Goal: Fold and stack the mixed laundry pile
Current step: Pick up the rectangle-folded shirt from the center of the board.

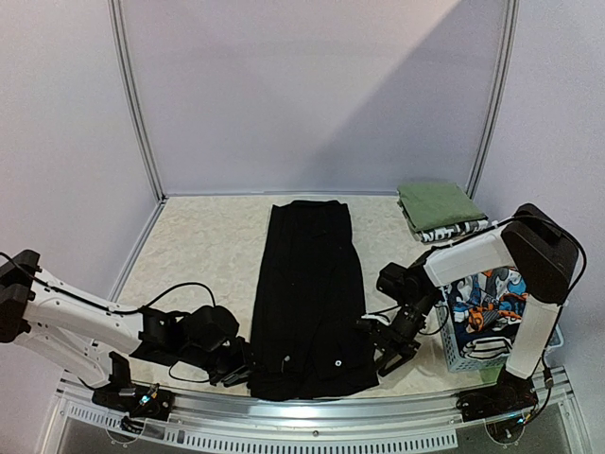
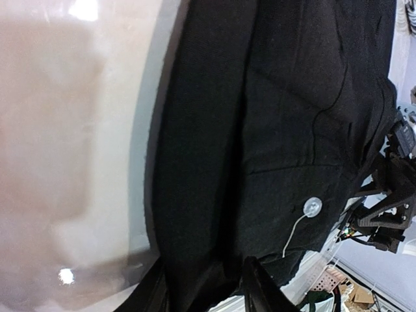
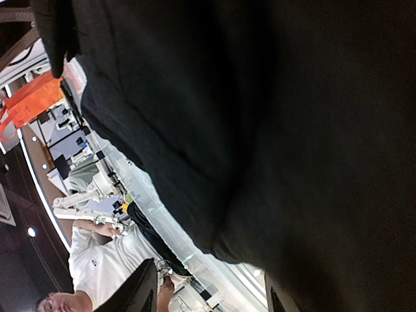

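Note:
A large plain black garment (image 1: 309, 293) lies as a long strip down the middle of the table, a white button (image 2: 312, 207) near its near edge. My left gripper (image 1: 241, 364) is low at the strip's near-left corner. In the left wrist view its fingers (image 2: 260, 286) stand apart with black cloth bunched between them. My right gripper (image 1: 378, 345) is at the near-right corner, and in its wrist view the jaws are open with the cloth's edge (image 3: 221, 244) just above the gap. An orange-blue-white cartoon-print piece (image 1: 487, 298) fills the basket.
A pale blue lattice basket (image 1: 477, 355) stands at the right, near the right arm's base. A folded olive-green cloth (image 1: 435, 203) lies at the back right on a black-and-white printed piece (image 1: 454, 230). The table's metal front rail (image 1: 312, 407) runs just below the garment.

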Action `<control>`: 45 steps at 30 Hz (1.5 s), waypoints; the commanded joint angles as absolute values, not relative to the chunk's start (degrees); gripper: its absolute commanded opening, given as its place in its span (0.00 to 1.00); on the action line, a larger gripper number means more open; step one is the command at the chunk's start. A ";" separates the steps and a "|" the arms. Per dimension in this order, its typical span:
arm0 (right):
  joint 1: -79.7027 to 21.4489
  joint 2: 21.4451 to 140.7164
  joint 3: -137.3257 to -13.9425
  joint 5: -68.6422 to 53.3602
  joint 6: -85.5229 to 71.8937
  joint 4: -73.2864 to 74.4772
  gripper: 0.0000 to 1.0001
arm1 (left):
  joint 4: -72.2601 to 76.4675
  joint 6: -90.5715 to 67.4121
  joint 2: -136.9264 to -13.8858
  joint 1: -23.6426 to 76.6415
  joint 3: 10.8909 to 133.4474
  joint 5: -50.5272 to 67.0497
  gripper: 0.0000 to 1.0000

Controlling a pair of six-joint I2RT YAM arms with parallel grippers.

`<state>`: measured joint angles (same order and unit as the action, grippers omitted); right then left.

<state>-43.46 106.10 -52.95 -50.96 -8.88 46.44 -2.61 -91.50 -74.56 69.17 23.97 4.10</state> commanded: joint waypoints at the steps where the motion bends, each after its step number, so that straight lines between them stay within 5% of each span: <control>1: -43.58 108.23 -52.21 -47.59 -10.01 40.91 0.53 | -6.23 -90.70 -75.48 70.22 23.12 4.20 0.36; 8: -43.54 104.31 -50.65 -46.14 -10.09 39.37 0.27 | -8.12 -89.77 -72.90 70.22 23.20 2.22 0.24; 13: -43.60 102.81 -52.61 -45.62 -7.72 41.02 0.00 | -7.11 -86.26 -72.70 70.22 24.84 0.93 0.05; 33: -34.48 88.36 -59.52 -48.87 -0.65 46.21 0.00 | -17.45 -65.74 -66.90 67.45 37.74 -10.67 0.00; 45: -29.54 90.98 -64.62 -47.99 -3.87 34.38 0.00 | -3.11 -56.30 -74.43 54.71 40.61 -7.99 0.00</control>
<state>-31.31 89.25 -61.60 -48.36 -2.61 40.73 -10.76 -60.53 -70.96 57.76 39.20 -9.61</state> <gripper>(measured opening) 0.008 0.008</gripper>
